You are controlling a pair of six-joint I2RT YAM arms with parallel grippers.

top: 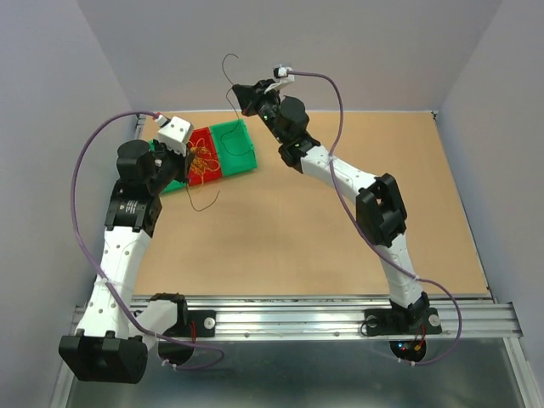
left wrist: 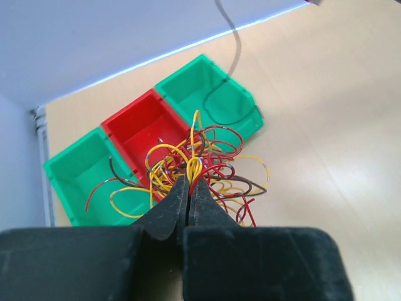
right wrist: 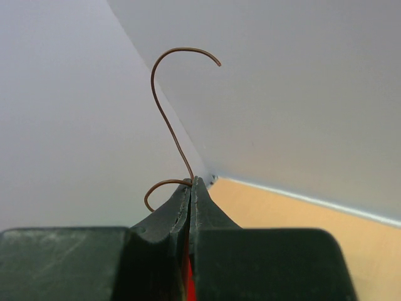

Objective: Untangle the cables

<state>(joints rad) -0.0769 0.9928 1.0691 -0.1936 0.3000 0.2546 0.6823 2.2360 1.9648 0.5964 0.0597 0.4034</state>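
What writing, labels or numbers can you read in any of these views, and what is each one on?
No text can be read in any view.
left arm: a small pale mark on its black housing, too small to read.
bins, wires, table: no writing visible.

The tan worktop [top: 280, 246] is overlooked from above and behind. Green and red plastic bins [left wrist: 139, 125], also seen there, are faced closely from the left wrist; grey walls [right wrist: 282, 75] from the right.
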